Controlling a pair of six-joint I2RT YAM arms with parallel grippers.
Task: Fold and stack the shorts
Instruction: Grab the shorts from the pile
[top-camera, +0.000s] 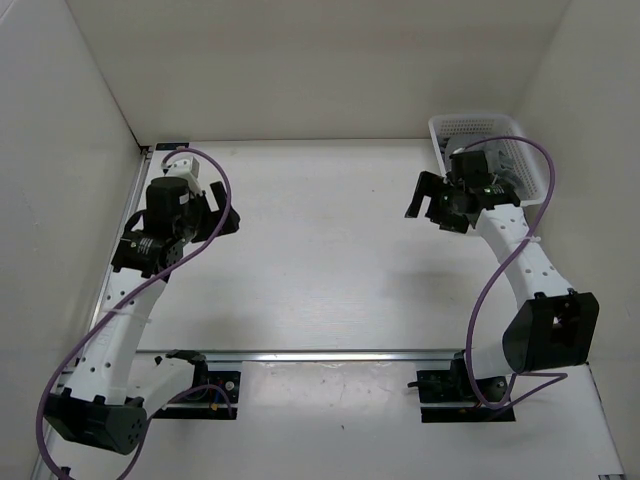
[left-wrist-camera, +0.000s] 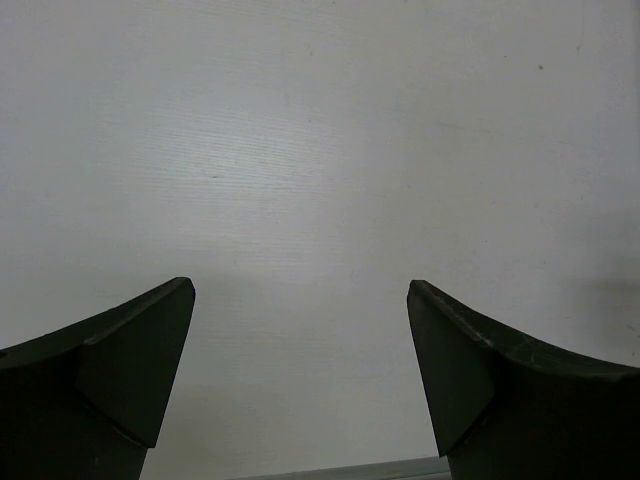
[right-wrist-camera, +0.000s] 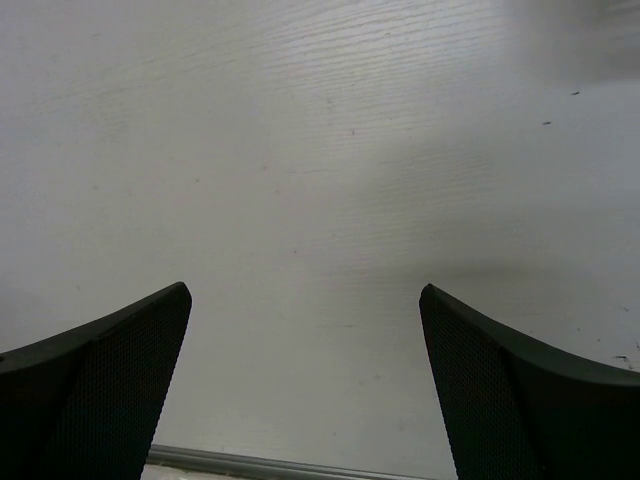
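The grey shorts show partly in the white mesh basket. My left gripper (top-camera: 222, 216) hangs open and empty over the bare white table at the far left; in the left wrist view (left-wrist-camera: 300, 292) its two dark fingers stand wide apart with only tabletop between them. My right gripper (top-camera: 424, 201) is open and empty just left of the white mesh basket; in the right wrist view (right-wrist-camera: 305, 292) only tabletop lies between its fingers. The right wrist covers part of the basket's inside.
The white mesh basket (top-camera: 478, 128) stands in the far right corner. White walls close in the table at the left, back and right. A metal rail (top-camera: 320, 354) crosses the table near the arm bases.
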